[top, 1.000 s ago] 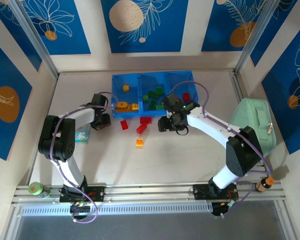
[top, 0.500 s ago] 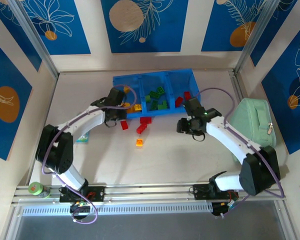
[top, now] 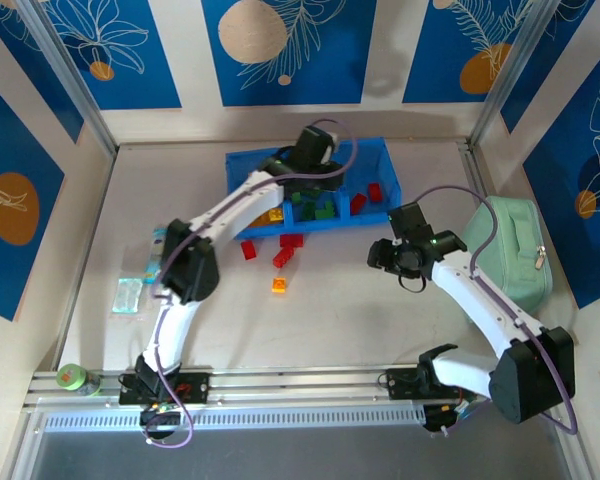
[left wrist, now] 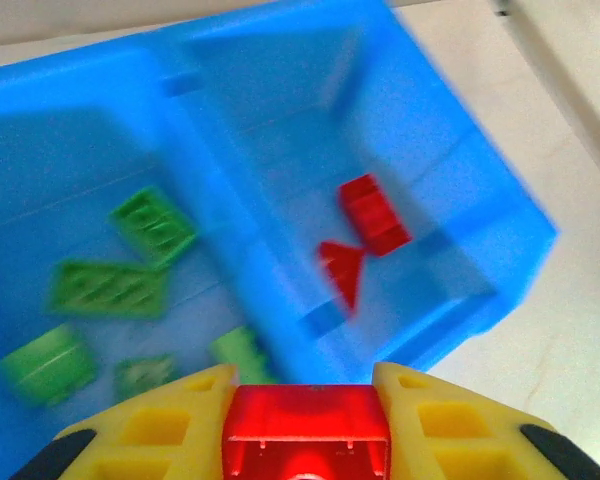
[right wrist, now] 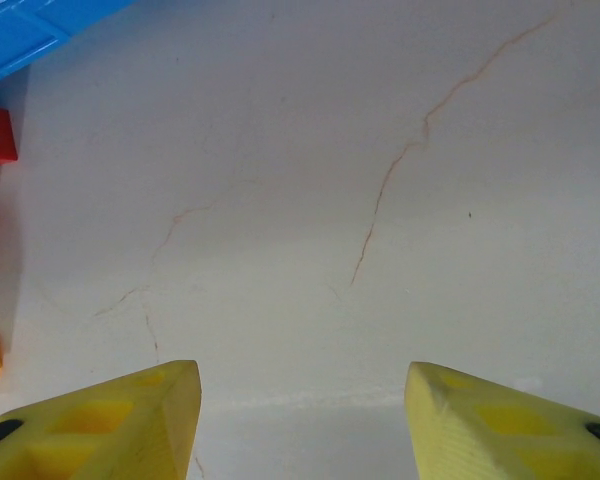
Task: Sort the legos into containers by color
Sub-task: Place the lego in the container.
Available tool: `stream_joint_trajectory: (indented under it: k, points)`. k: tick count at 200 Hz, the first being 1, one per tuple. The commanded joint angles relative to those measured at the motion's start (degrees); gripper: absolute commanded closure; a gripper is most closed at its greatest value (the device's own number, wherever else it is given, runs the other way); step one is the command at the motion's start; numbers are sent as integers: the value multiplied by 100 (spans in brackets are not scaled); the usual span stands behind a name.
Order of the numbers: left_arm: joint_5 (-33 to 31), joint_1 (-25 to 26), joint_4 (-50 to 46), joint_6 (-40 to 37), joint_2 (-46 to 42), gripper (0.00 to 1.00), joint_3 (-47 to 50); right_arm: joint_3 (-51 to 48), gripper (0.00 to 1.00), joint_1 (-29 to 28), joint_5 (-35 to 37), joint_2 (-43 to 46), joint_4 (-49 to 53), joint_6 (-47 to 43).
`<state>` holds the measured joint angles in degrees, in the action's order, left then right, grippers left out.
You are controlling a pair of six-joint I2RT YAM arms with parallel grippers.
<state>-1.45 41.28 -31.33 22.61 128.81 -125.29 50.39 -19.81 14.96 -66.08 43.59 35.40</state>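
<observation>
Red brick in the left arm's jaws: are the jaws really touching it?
Touching. The left wrist view shows the red brick pressed flush between the left gripper's yellow jaws, no gap either side.

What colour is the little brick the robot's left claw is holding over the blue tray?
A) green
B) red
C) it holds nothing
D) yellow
B: the left wrist view shows a red brick pinched in the left claw, above the blue tray.
</observation>
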Motion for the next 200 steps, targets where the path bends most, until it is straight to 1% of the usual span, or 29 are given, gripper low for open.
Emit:
stream_joint_trajectory:
  k: [1, 15, 25, 50, 88, 97, 107, 117, 130, 136, 148, 161, 172, 189, 200]
  points:
    - [442, 94, -328, 157, 805, 72, -1005, -134, 43, 30, -266, 211, -128, 147]
    - [451, 132, -219, 182, 1207, 72, -1470, -203, 43, 30, -350, 290, -173, 169]
    - [579, 149, -32, 203, 1425, 71, -1690, -276, 43, 23, -413, 369, -226, 177]
    - [737, 149, 445, 365, 1819, 71, -1980, -410, 43, 13, -534, 545, -290, 205]
    - [775, 146, 807, 574, 2217, 68, -2326, -564, 44, -31, -578, 743, -317, 240]
    - [761, 144, 868, 577, 2240, 63, -2324, -575, 44, -31, -567, 776, -300, 231]
    - [720, 148, 875, 583, 2269, 51, -2325, -574, 44, -31, -547, 811, -257, 217]
    - [708, 147, 848, 549, 2268, 44, -2325, -560, 44, -31, -538, 857, -239, 198]
    - [699, 145, 769, 495, 2248, 29, -2324, -551, 44, -34, -529, 929, -220, 183]
    - [727, 139, 715, 472, 2236, 25, -2325, -548, 44, -40, -522, 964, -211, 178]
    - [758, 145, 593, 402, 2132, 22, -2295, -534, 43, -40, -557, 1029, -235, 163]
    - [762, 166, 582, 290, 1881, 21, -2069, -534, 43, -74, -582, 1054, -284, 107]
    - [727, 194, 655, 180, 1550, 21, -1737, -517, 38, -112, -637, 1016, -340, -15]
    - [660, 220, 952, 11, 790, 21, -847, -400, 34, -244, -682, 839, -302, -234]
    - [638, 231, 1347, -7, 118, 21, 49, -323, 30, -382, -652, 687, -269, -328]
